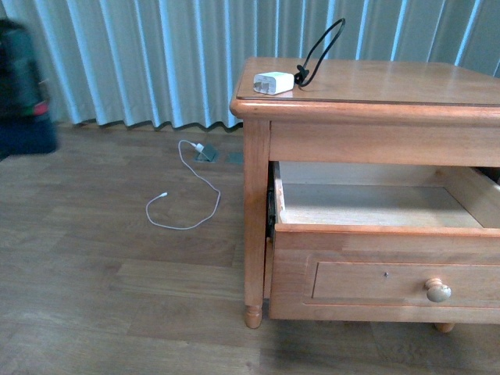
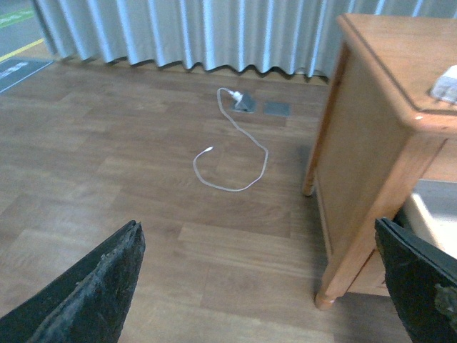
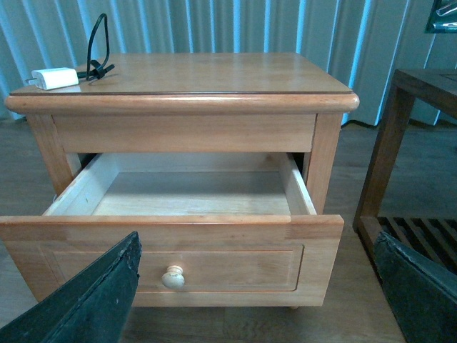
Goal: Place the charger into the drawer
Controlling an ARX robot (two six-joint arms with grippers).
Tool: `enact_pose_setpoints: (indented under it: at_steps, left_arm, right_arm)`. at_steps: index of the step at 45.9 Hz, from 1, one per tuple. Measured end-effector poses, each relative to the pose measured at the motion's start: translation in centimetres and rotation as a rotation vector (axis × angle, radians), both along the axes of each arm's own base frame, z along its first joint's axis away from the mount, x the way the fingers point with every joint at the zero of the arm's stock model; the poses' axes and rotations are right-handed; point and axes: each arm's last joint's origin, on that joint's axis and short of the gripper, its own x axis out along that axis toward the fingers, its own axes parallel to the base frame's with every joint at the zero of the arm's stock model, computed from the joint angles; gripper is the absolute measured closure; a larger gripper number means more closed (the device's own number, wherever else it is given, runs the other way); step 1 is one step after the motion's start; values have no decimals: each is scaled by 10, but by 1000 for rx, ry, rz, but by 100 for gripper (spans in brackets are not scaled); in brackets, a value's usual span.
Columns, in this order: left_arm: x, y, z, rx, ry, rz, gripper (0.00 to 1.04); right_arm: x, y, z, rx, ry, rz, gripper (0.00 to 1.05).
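The white charger with its looping black cable lies on the nightstand's top near the front left corner; it also shows in the right wrist view and at the edge of the left wrist view. The drawer is pulled open, its pale inside empty, its round knob facing me. My left gripper is open over the floor, left of the nightstand. My right gripper is open in front of the drawer's front panel. Part of one arm shows in the front view.
A thin white cable lies on the wood floor by a floor socket. Pale curtains hang behind. A dark wooden shelf stand is right of the nightstand. A dark blurred shape is far left.
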Motion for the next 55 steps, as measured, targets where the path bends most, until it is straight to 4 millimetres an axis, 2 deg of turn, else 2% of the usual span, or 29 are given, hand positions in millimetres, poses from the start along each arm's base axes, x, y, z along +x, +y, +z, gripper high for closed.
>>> enact_pose_setpoints:
  at_steps: [9, 13, 15, 26, 40, 49, 55]
  left_arm:
    - [60, -37, 31, 97, -34, -97, 6]
    - [86, -54, 40, 152, -50, -126, 6]
    - [105, -64, 43, 194, -58, -139, 6]
    - [172, -103, 32, 278, -39, -219, 6]
    - [232, -132, 8, 223, -51, -292, 6]
    - [252, -138, -13, 125, -36, -354, 6]
    - [257, -139, -15, 92, -41, -366, 6]
  right_arm:
    - [0, 0, 0, 0, 0, 0, 8]
    - [0, 0, 0, 0, 0, 0, 8]
    - [0, 0, 0, 0, 0, 0, 8]
    - [0, 0, 0, 0, 0, 0, 8]
    - [0, 0, 0, 0, 0, 0, 8]
    - [0, 0, 0, 0, 0, 0, 8]
    - [0, 0, 0, 0, 0, 0, 8]
